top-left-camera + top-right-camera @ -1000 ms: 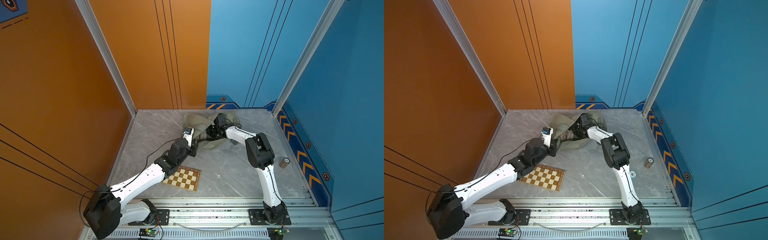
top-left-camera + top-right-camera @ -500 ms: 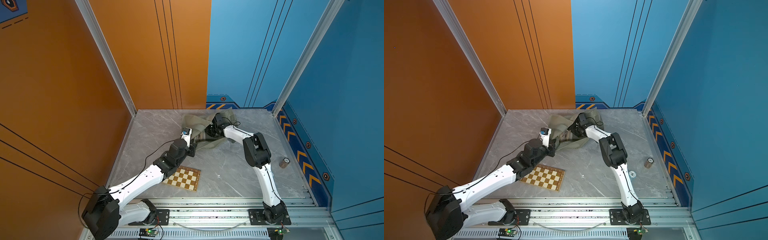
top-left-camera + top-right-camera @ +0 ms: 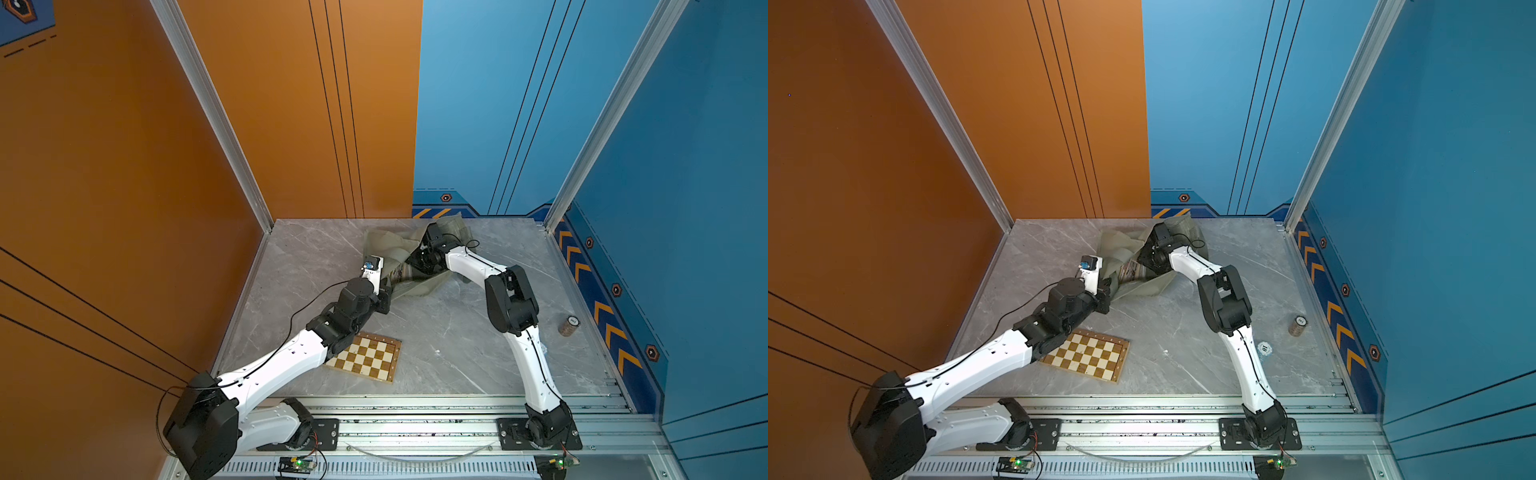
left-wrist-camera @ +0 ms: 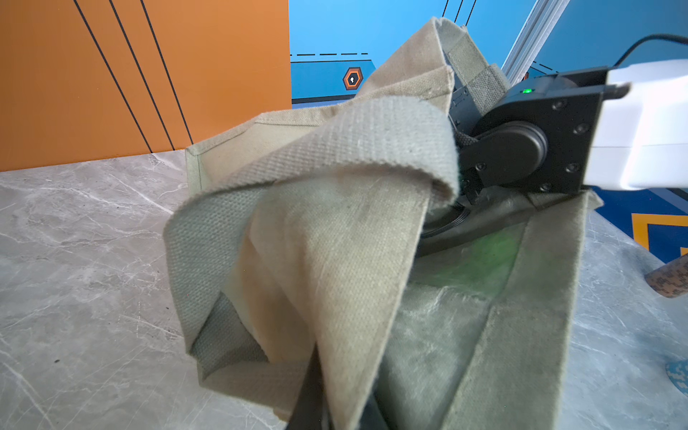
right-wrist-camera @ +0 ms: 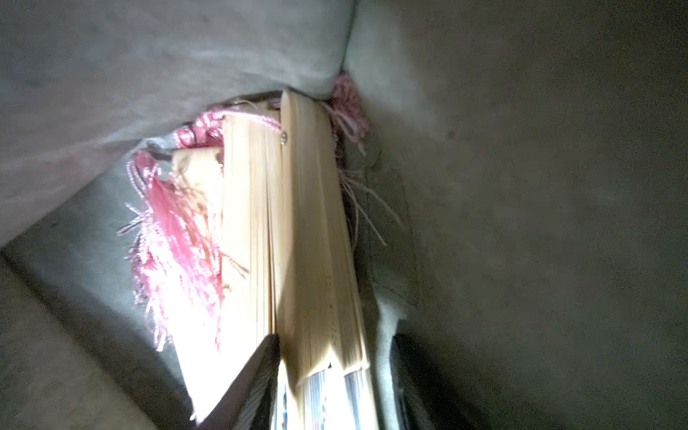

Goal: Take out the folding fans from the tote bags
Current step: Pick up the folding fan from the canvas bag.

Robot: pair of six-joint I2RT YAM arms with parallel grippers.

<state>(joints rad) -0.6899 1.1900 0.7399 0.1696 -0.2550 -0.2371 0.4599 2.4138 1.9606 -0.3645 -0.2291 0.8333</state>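
Observation:
The olive tote bag (image 3: 384,245) (image 3: 1117,249) lies crumpled at the back of the grey floor. My left gripper (image 3: 389,287) (image 4: 327,405) is shut on a fold of the bag's fabric (image 4: 335,242) at its near edge. My right gripper (image 5: 327,391) is inside the bag, its black body showing at the mouth in both top views. Several folding fans (image 5: 316,242) with pale bamboo ribs and pink tassels (image 5: 175,242) lie there. One fan sits between my right fingers (image 5: 253,379). One finger rests against it; whether the other presses on it I cannot tell. Striped fan leaves (image 3: 401,272) show at the bag's mouth.
A brown-and-cream chessboard (image 3: 365,357) (image 3: 1088,355) lies flat under my left forearm. A small brown cylinder (image 3: 568,325) (image 3: 1298,325) stands by the right wall. A small round white disc (image 3: 1264,348) lies beside my right arm. Walls close off three sides.
My right wrist has pushed further left into the bag, and its jaws have narrowed around a fan. The left gripper has kept its hold on the fabric.

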